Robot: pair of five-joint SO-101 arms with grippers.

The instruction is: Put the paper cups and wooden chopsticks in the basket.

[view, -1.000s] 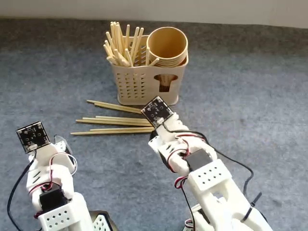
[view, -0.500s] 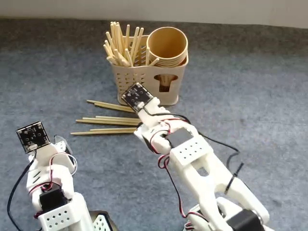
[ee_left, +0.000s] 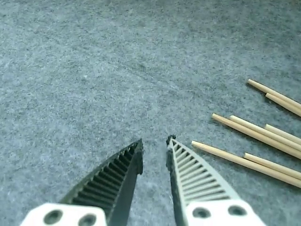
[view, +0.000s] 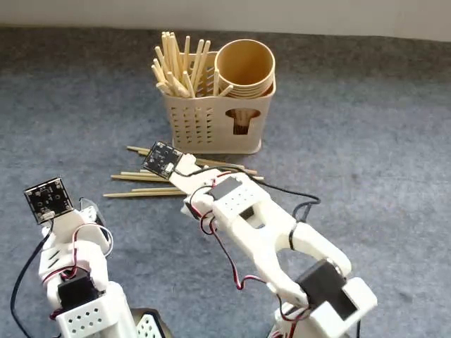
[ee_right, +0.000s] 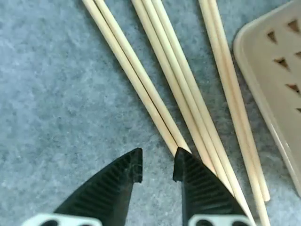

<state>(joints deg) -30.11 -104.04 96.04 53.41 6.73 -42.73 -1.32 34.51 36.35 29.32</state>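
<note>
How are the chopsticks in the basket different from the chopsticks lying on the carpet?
The basket chopsticks stand on end, leaning a little, in the basket; the loose chopsticks lie flat on the grey carpet. The basket chopsticks are crowded together beside the paper cups; the loose chopsticks are spread out. The open right gripper hangs just above the loose chopsticks, not the basket chopsticks. Both are thin, pale wooden sticks.

The high view looks down from above and behind both arms [view: 261, 232] toward the basket [view: 211, 120]. The left wrist view sits close over the left gripper [ee_left: 154, 143], the right wrist view even closer over the right gripper [ee_right: 157, 162]; all three share the loose chopsticks [view: 137, 192]
</note>
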